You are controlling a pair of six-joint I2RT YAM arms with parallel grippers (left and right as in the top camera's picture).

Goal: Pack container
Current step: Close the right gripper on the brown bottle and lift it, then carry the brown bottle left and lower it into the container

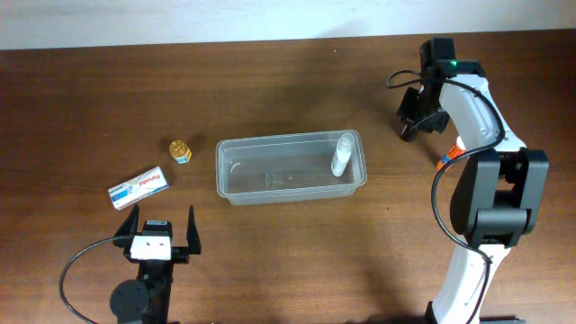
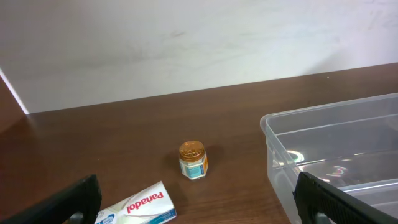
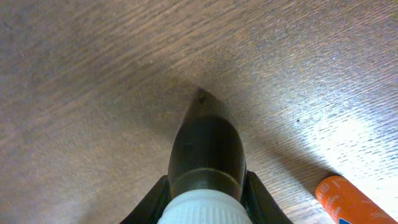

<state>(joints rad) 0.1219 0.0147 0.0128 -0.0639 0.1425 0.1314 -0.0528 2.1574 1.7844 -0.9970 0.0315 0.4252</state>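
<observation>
Overhead, the container (image 1: pixel 290 168) sits between the two grippers, ahead and to the right of the left gripper (image 1: pixel 162 229) and well to the left of the right gripper (image 1: pixel 414 124). One white bottle (image 1: pixel 342 155) is already inside, at the end nearer the right jaws. The left jaws are spread wide and hold nothing. The box (image 1: pixel 140 186) lies just ahead of them and the small jar (image 1: pixel 180 150) a little farther on, both outside the container. The right wrist view shows its jaws closed around a dark tapered item (image 3: pixel 205 149) with a white end, over bare table, with an orange thing (image 3: pixel 348 199) off to their right. Packing looks early: one piece in, one in hand, the rest waiting.
</observation>
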